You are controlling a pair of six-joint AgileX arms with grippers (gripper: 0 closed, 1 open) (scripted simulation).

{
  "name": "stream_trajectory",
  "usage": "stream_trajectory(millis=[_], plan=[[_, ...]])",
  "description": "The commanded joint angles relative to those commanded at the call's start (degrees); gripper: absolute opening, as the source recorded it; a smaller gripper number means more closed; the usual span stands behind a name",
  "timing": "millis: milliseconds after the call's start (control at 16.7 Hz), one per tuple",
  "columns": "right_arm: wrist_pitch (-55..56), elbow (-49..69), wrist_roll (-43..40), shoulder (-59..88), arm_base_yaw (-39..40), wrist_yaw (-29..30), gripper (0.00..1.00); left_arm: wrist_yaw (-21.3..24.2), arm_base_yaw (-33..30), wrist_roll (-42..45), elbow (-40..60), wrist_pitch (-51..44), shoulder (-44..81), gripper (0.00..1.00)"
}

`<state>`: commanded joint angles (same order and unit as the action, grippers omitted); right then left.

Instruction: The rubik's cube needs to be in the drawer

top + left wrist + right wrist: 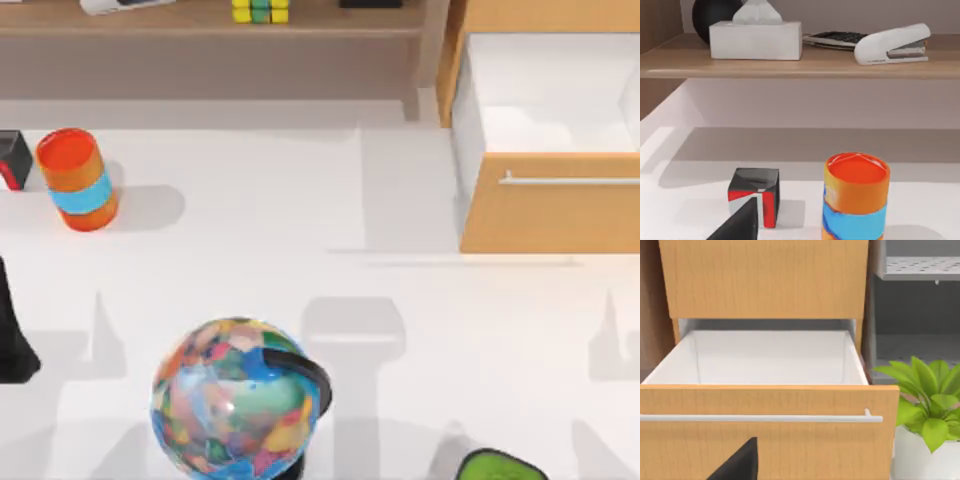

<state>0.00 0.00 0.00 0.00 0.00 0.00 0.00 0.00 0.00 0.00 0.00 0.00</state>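
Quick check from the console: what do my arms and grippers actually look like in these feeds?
Little of them is in frame. The left arm is a plain matte black shape at the top view's left edge. Each wrist view catches one dark, wedge-shaped piece of that arm's gripper: left gripper, right gripper. No cables, markings or colour accents are visible.

I see bright, even light from above; soft grey shadows stretch to the right of the orange-and-blue cylinder [78, 180] on the white table [300, 300]. All views sharp, without glare.
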Motion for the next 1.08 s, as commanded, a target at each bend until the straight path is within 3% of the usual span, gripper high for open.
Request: stream_trajectory(millis=[480,1080], plan=[[4.16,8.67,-0.08,11.84,4.39,3.67,1.00,0.00,0.00,0.00,0.00,0.00,0.00,1.00],[20.67,48.39,-0.06,66.12,23.12,21.53,1.00,0.00,0.00,0.00,0.00,0.00,0.00,1.00]])
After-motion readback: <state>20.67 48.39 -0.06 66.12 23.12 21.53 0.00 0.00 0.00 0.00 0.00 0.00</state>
